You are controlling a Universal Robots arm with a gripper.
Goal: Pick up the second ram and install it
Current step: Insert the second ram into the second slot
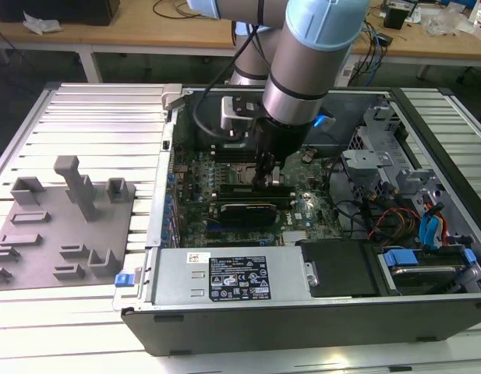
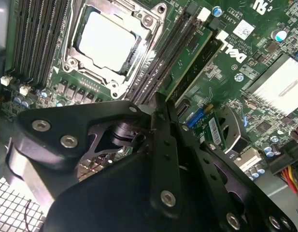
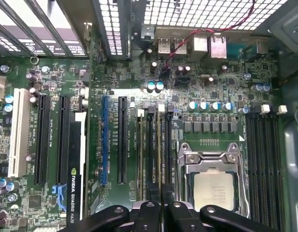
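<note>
Installation looks nearly finished: the gripper [image 2: 161, 104] is clenched thin on the second ram [image 2: 194, 55], which stands in the memory slots [image 3: 153, 154] beside the processor socket [image 2: 112, 41], at its three o'clock in the second wrist view; release remains.

Exterior overlooks case; wrist views near motherboard [image 3: 139, 96].

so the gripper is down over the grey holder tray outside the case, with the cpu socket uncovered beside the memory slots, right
Not quite. The exterior view shows the gripper down inside the open computer case, over the motherboard; the grey holder tray lies apart from it, towards the exterior view's left. The CPU socket is indeed uncovered beside the memory slots.
</note>
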